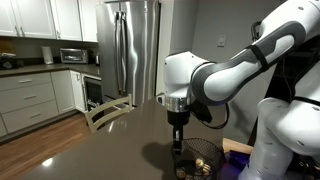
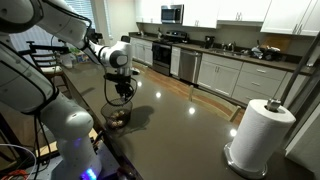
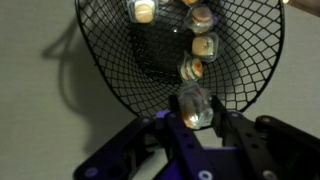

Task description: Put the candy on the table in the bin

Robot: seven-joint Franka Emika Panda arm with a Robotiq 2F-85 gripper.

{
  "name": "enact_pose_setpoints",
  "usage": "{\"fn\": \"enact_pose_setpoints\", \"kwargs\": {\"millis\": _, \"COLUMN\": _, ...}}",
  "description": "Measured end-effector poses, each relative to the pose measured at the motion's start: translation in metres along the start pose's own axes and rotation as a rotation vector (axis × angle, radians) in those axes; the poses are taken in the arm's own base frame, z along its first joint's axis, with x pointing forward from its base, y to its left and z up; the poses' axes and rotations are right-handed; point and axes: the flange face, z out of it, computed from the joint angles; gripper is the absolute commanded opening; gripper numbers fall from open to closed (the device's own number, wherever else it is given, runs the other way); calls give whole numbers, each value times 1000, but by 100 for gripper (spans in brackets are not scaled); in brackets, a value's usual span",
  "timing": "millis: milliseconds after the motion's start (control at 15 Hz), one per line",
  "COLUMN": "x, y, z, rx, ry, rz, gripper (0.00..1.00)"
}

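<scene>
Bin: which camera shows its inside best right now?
Wrist view: it looks straight down into the mesh bin, several candies inside, another candy in the end effector. Both exterior views show the bin small, at an angle, contents indistinct.

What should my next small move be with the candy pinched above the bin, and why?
Probably nudge the gripper slightly toward the centre of the bin before releasing. In the wrist view the candy pinched between its fingers sits over the near rim, not the middle where the other candies lie, so a drop here might clip the rim.
</scene>
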Motion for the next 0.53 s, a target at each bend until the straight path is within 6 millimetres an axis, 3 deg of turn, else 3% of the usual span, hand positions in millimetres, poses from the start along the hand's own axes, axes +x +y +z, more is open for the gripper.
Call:
{"fn": "enact_pose_setpoints", "kwargs": {"millis": 333, "x": -6, "y": 1, "z": -1, "rx": -4, "ry": 8, "rz": 25, "gripper": 97}}
{"fn": "enact_pose_setpoints", "kwargs": {"millis": 400, "x": -7, "y": 1, "z": -2, "rx": -5, "ry": 10, "rz": 27, "gripper": 99}}
{"fn": "enact_pose_setpoints", "kwargs": {"millis": 467, "x": -8, "y": 1, "z": -2, "rx": -6, "ry": 12, "rz": 31, "gripper": 85}}
{"fn": "enact_pose_setpoints", "kwargs": {"millis": 533, "x": -8, "y": 1, "z": -3, "rx": -7, "ry": 14, "rz": 34, "gripper": 92}}
